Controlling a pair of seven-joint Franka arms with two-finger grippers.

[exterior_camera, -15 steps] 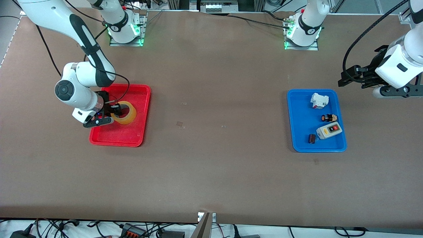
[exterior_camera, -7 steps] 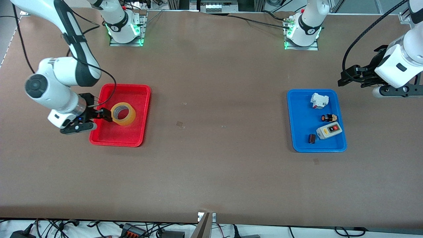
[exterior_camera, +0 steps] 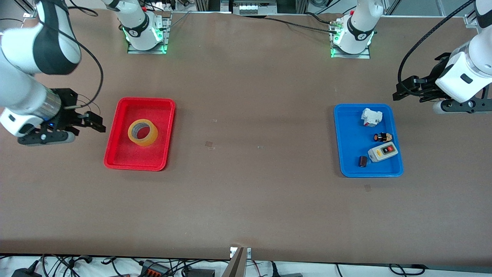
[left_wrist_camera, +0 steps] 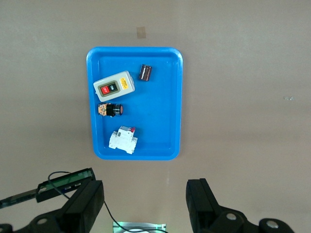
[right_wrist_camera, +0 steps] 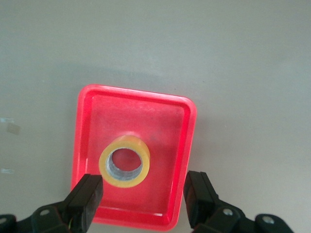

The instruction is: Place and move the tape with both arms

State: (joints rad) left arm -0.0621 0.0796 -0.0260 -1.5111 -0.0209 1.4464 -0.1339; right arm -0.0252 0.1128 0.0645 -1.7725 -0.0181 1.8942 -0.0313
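The yellowish tape roll (exterior_camera: 143, 132) lies flat in the red tray (exterior_camera: 127, 163), and shows in the right wrist view (right_wrist_camera: 124, 161) inside the same tray (right_wrist_camera: 184, 145). My right gripper (exterior_camera: 94, 122) is open and empty, raised over the bare table beside the red tray, at the right arm's end. My left gripper (exterior_camera: 401, 91) is open and empty, held over the table beside the blue tray (exterior_camera: 346, 154) at the left arm's end, waiting.
The blue tray (left_wrist_camera: 172, 97) holds a white breaker (exterior_camera: 371, 117), a small black and orange button part (exterior_camera: 383, 137), a grey switch box (exterior_camera: 383, 151) and a small dark cylinder (exterior_camera: 362, 161). Bits of tape mark the table's middle (exterior_camera: 209, 144).
My right gripper let go of the tape roll and drew back and up off the red tray toward the right arm's end. The tape stays in the tray. The left arm has not moved.
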